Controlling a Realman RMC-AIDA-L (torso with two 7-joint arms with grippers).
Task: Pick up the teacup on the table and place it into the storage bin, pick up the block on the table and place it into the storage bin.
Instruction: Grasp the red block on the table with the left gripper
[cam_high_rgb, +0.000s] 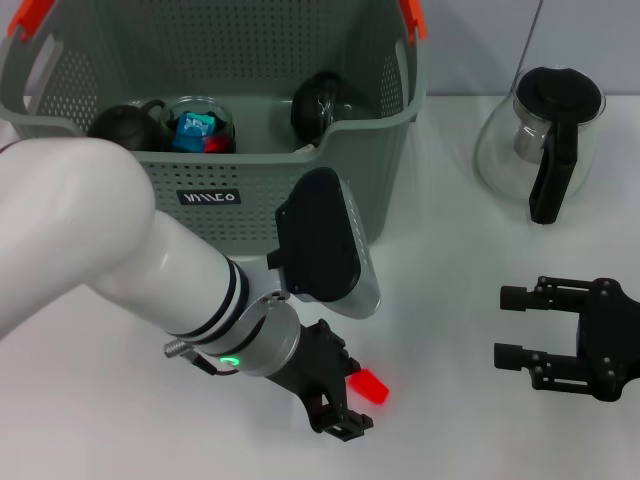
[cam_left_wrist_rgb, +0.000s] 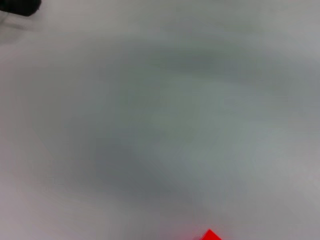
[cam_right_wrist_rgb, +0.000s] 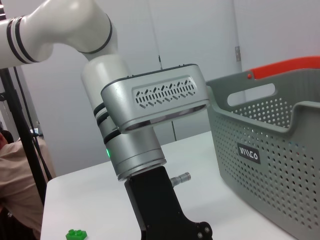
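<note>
A small red block (cam_high_rgb: 371, 386) lies on the white table near its front edge. My left gripper (cam_high_rgb: 348, 393) reaches down to it, open, one finger on each side, and the block sits at the fingertips. In the left wrist view only a red corner of the block (cam_left_wrist_rgb: 210, 235) shows. Behind my left arm stands the grey perforated storage bin (cam_high_rgb: 250, 190), also seen in the right wrist view (cam_right_wrist_rgb: 270, 150). In it lie two dark rounded cups (cam_high_rgb: 125, 126) (cam_high_rgb: 320, 102) and a glass cup (cam_high_rgb: 197, 124) with blue and red pieces. No teacup shows on the table. My right gripper (cam_high_rgb: 512, 326) rests open at the right.
A glass teapot (cam_high_rgb: 545, 130) with a black lid and handle stands at the back right. A small green block (cam_right_wrist_rgb: 76, 233) lies on the table to the left of my left gripper in the right wrist view. Bare table lies between the two grippers.
</note>
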